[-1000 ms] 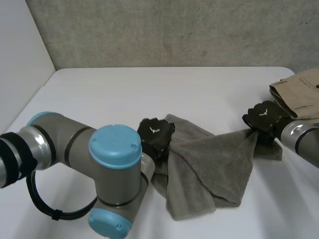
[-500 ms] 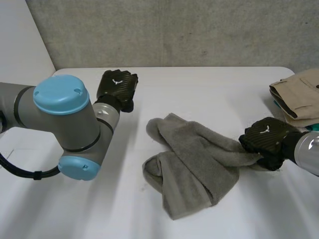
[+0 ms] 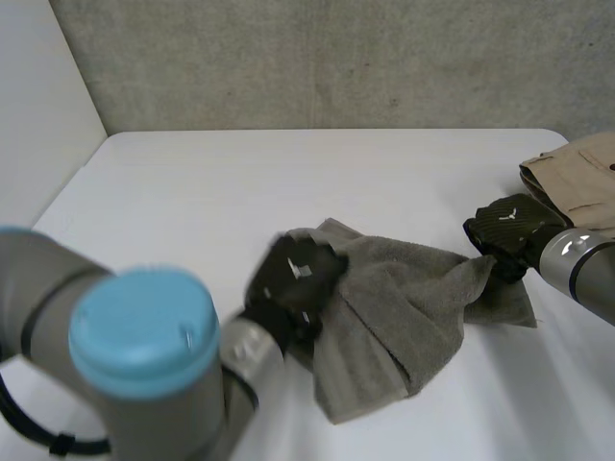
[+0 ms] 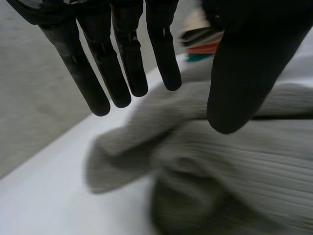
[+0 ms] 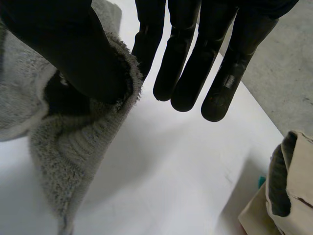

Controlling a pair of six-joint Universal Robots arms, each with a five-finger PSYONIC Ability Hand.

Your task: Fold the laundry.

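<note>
Head view gives us the table point(image 3: 384, 182) with the towel point(image 3: 404, 307) crumpled mid-table, no fold made yet, and a folded pile point(image 3: 577, 182) nearby. Our left hand point(image 3: 293, 279) hovers over the towel's left end, fingers spread. Our right hand point(image 3: 509, 230) pinches its right edge.

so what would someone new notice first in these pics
A crumpled grey towel lies in the middle of the white table, with a black hand at each side. The left hand hovers open over its left edge, while the right hand pinches its right edge. Folded tan clothes sit at the table's far right.
</note>
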